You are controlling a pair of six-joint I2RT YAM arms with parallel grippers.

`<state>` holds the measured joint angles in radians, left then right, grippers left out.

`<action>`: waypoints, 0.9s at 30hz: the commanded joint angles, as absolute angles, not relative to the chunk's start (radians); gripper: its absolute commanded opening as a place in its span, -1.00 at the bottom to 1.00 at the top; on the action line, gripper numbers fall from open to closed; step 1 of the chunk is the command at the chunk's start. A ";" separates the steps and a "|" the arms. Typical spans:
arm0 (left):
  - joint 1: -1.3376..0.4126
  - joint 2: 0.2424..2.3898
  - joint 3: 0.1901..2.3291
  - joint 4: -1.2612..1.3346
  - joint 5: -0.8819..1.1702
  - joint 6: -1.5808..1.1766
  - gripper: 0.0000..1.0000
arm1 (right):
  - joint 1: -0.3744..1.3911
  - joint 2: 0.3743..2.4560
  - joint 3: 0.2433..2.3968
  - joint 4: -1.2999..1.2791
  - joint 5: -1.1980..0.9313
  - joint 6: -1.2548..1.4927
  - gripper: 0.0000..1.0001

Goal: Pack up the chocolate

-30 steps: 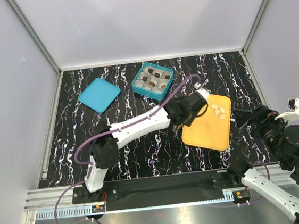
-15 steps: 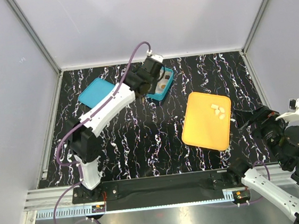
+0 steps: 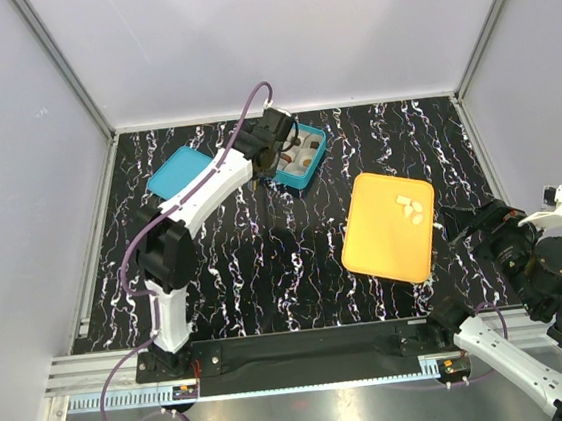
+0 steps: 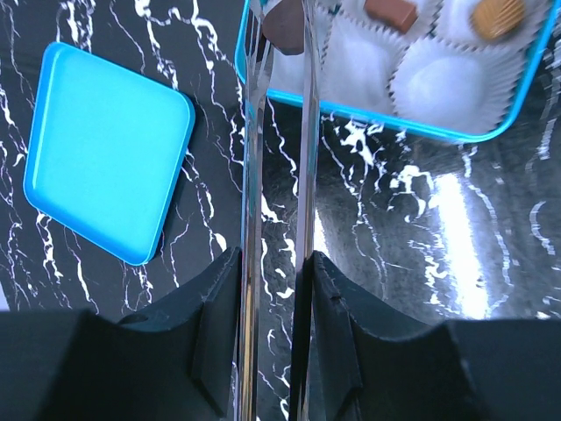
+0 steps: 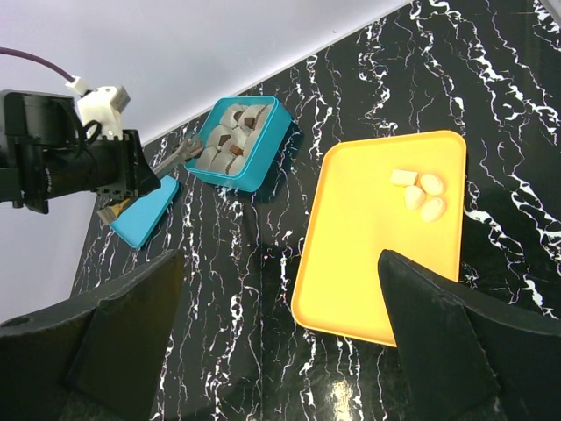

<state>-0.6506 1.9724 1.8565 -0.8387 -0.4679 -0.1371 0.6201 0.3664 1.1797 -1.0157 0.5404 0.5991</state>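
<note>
My left gripper (image 3: 277,151) (image 4: 272,263) is shut on a pair of metal tongs (image 4: 276,175). The tong tips pinch a dark brown chocolate (image 4: 282,31) over the near left corner of the teal box (image 3: 297,176) (image 4: 394,123). White paper cups line the box; some hold chocolates (image 4: 392,10) (image 5: 230,145), others are bare. A few pale cream chocolates (image 3: 411,207) (image 5: 419,191) lie at the far corner of the yellow tray (image 3: 385,245) (image 5: 368,263). My right gripper (image 3: 473,220) (image 5: 280,351) hangs open beside the tray's right edge, holding nothing.
The teal lid (image 3: 179,174) (image 4: 105,158) lies flat to the left of the box. The black marbled table is walled in by white panels on three sides. My left arm stretches diagonally from its base to the box.
My left arm has swung from the yellow tray across to the teal box, carrying the tongs with it. The right arm has not moved.
</note>
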 commanded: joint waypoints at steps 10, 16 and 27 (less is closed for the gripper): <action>-0.641 2.011 1.894 -0.815 -0.545 -0.095 -0.21 | 0.626 0.367 1.175 -0.982 0.575 0.581 1.00; -0.641 2.033 1.917 -0.819 -0.545 -0.089 -0.14 | 0.624 0.364 1.177 -0.989 0.580 0.583 0.99; -0.644 1.977 1.934 -0.830 -0.537 -0.090 -0.10 | 0.626 0.364 1.169 -0.986 0.578 0.588 0.99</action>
